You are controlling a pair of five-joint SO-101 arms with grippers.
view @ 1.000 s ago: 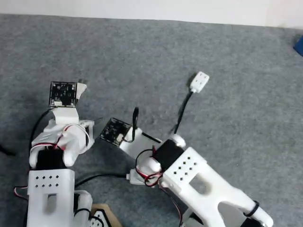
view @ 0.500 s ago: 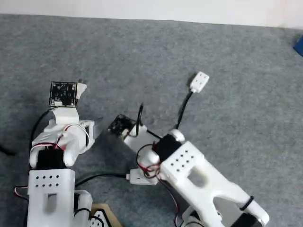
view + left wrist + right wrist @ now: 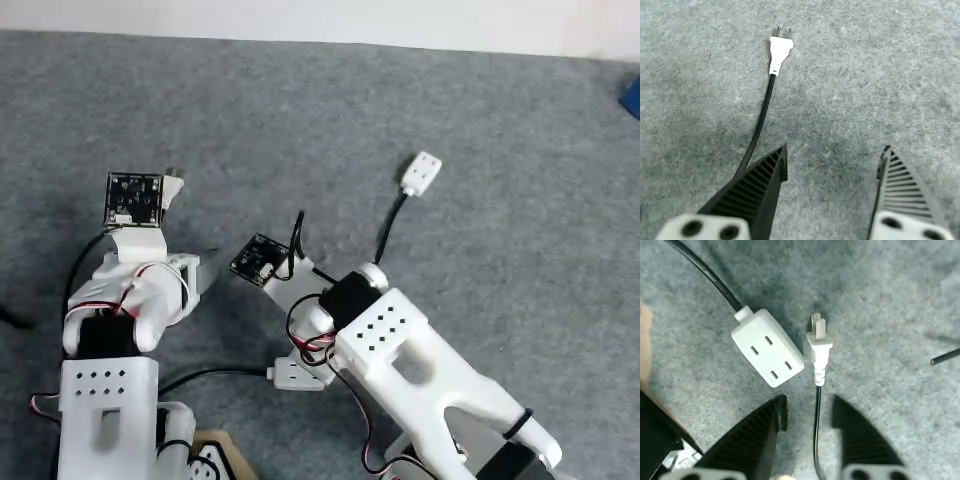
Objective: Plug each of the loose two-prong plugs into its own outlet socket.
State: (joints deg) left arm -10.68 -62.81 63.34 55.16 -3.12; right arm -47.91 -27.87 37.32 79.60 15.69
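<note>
Right fingers [image 3: 752,437] stand apart behind a white two-prong plug [image 3: 819,347], just beside a white outlet block [image 3: 767,347]; my left fingers [image 3: 760,185] gape wide, second white plug [image 3: 780,50] ahead on open grey tabletop [image 3: 865,75].

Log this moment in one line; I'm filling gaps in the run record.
left gripper: jaws open, first plug ahead, loose | right gripper: jaws open, second plug ahead beside outlet block, unplugged

Plug [image 3: 818,345] just beside socket block [image 3: 768,347] on counter [image 3: 890,300], ahead of right end effector [image 3: 808,400] (cord [image 3: 816,415] betw. its fingers [image 3: 752,435]); 2nd plug [image 3: 779,50] well ahead of left end effector [image 3: 835,147].
</note>
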